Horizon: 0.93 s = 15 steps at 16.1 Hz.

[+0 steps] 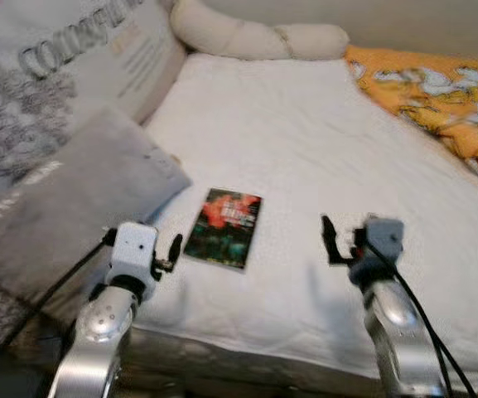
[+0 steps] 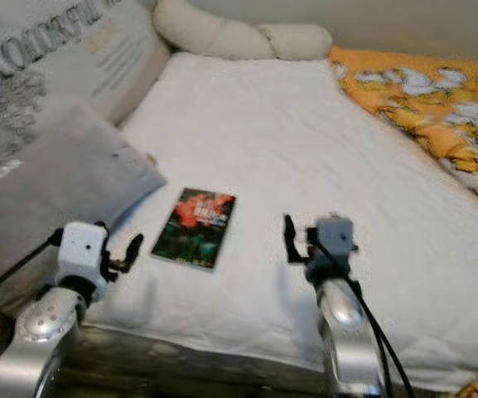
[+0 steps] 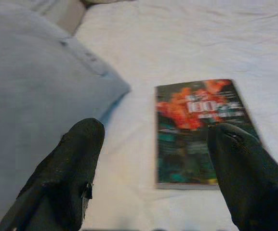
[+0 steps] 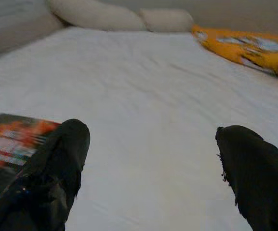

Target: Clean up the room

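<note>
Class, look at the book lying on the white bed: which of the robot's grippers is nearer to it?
Left. The left gripper hovers open just beside the book, at its near left corner. The right gripper is open too, farther off to the book's right.

This is a bedroom in a home. A bed (image 1: 305,149) covered by a white quilted sheet takes up most of the head views. A grey pillow (image 1: 65,207) lies along its left side, with a larger printed cushion (image 1: 56,58) bearing big letters behind it. A cream bolster (image 1: 255,37), twisted like a knot, sits at the far end against a plain wall. An orange patterned blanket (image 1: 437,99) is bunched at the right edge. A book (image 1: 223,228), or perhaps a thin magazine given the blur, lies on the sheet.
</note>
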{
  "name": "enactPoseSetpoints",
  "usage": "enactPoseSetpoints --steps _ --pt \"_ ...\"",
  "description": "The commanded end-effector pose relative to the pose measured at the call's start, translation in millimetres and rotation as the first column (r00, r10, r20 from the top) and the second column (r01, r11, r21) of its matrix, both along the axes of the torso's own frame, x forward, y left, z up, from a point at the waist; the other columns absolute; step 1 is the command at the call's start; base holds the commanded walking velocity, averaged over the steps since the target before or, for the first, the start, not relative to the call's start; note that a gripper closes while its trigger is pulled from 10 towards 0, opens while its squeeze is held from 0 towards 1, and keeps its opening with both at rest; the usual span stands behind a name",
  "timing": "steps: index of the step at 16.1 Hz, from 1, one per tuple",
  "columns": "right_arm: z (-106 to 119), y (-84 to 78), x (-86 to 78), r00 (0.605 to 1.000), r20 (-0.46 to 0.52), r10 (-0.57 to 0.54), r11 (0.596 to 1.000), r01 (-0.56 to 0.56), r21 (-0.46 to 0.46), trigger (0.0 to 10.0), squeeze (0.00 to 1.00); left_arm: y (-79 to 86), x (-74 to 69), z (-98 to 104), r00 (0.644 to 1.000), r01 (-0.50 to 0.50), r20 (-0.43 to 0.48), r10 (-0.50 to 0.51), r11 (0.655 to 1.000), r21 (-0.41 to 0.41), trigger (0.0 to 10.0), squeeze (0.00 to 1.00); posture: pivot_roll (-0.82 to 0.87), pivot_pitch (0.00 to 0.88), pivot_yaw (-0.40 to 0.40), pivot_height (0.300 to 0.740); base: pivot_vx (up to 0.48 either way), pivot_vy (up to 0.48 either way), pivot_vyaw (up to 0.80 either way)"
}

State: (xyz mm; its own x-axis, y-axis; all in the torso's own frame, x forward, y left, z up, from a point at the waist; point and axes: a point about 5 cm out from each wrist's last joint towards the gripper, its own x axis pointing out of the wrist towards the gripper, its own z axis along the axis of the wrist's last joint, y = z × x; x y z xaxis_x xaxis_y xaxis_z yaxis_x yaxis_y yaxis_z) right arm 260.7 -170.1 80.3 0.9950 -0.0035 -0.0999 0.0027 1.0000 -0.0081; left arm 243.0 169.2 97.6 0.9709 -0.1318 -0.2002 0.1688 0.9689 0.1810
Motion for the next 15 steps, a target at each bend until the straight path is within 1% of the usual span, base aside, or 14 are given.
enactPoseSetpoints --steps 1,2,3,4,5,6,7,8,10,11,12,13,14,15 --pt "6 4.1 1.8 1.0 0.02 0.003 1.0 -0.003 0.024 10.0 0.91 6.3 0.8 2 1.0 -0.026 0.011 0.026 0.999 0.018 10.0 0.0 0.04 0.039 -0.001 0.74 0.0 -0.311 0.0" --pt "4 7.6 -0.4 1.0 -0.004 0.011 0.998 -0.011 0.061 10.0 0.91 6.7 3.6 3 0.999 -0.035 0.02 0.035 0.999 0.013 10.0 0.0 0.03 0.026 0.006 0.74 0.0 -0.311 0.0" --pt "5 9.4 -2.3 1.0 -0.001 0.016 0.998 -0.016 0.068 10.0 0.91 5.7 5.6 3 0.999 -0.035 0.022 0.034 0.999 0.013 10.0 0.0 0.03 0.026 0.006 0.74 0.0 -0.315 0.0" --pt "7 10.0 -3.4 1.0 0.012 0.014 0.999 -0.015 0.041 10.0 0.91 4.2 6.0 3 1.0 -0.024 0.019 0.024 1.0 0.014 10.0 0.0 0.02 0.023 0.014 0.74 0.0 -0.315 0.0" --pt "7 13.0 -5.8 0.999 0.037 0.033 0.999 -0.034 0.011 10.0 1.0 2.7 5.7 2 1.0 -0.016 0.017 0.016 1.0 0.015 10.0 0.0 0.02 0.023 0.018 0.74 0.0 -0.315 0.0" --pt "6 16.6 -5.6 0.998 0.038 0.045 0.998 -0.047 0.033 10.0 1.0 1.3 4.8 1 1.0 -0.008 0.015 0.008 1.0 0.018 10.0 0.0 0.03 0.025 0.021 0.74 0.0 -0.315 0.0" --pt "7 16.5 -4.3 0.999 0.03 0.04 0.998 -0.041 0.045 10.0 1.0 1.6 2.9 1 1.0 -0.008 0.014 0.008 1.0 0.019 10.0 0.0 0.04 0.023 0.015 0.74 0.0 -0.315 0.0" --pt "7 15.7 -4.2 1.0 -0.012 0.02 0.992 -0.018 0.128 10.0 1.0 4.1 0.9 0 1.0 -0.014 0.011 0.014 1.0 0.021 10.0 0.0 0.04 0.019 0.007 0.74 0.0 -0.311 0.0" --pt "8 13.5 -4.7 0.999 -0.037 -0.014 0.987 0.02 0.159 10.0 1.0 6.5 3.5 0 0.999 -0.031 0.018 0.03 0.999 0.022 10.0 0.0 0.04 0.013 0.007 0.74 0.0 -0.313 0.0" --pt "10 12.5 -3.9 1.0 -0.019 -0.016 0.986 0.019 0.166 10.0 1.0 5.4 5.0 0 0.999 -0.03 0.021 0.029 0.999 0.021 10.0 0.0 0.04 0.009 0.008 0.74 0.0 -0.311 0.0" --pt "11 11.4 -3.7 1.0 -0.016 -0.024 0.988 0.026 0.155 10.0 1.0 4.7 5.3 0 0.999 -0.028 0.02 0.027 0.999 0.022 10.0 0.0 0.03 0.005 0.009 0.74 0.0 -0.311 0.0" --pt "9 7.9 -1.8 0.999 -0.023 -0.041 0.998 0.042 0.046 10.0 1.0 2.9 6.5 0 0.999 -0.025 0.022 0.024 1.0 0.019 10.0 0.0 0.03 0.002 0.007 0.74 0.0 -0.307 0.0" --pt "10 11.1 0.5 0.999 0.004 0.034 0.999 -0.034 -0.021 10.0 1.0 1.0 8.1 0 0.999 -0.022 0.025 0.022 1.0 0.017 10.0 0.0 0.03 0.001 0.004 0.74 0.0 -0.311 0.0" --pt "12 13.3 0.4 0.999 0.027 0.045 0.998 -0.046 0.052 10.0 1.0 1.0 8.6 0 0.999 -0.021 0.027 0.021 1.0 0.019 10.0 0.0 0.03 0.001 0.004 0.74 0.0 -0.311 0.0"
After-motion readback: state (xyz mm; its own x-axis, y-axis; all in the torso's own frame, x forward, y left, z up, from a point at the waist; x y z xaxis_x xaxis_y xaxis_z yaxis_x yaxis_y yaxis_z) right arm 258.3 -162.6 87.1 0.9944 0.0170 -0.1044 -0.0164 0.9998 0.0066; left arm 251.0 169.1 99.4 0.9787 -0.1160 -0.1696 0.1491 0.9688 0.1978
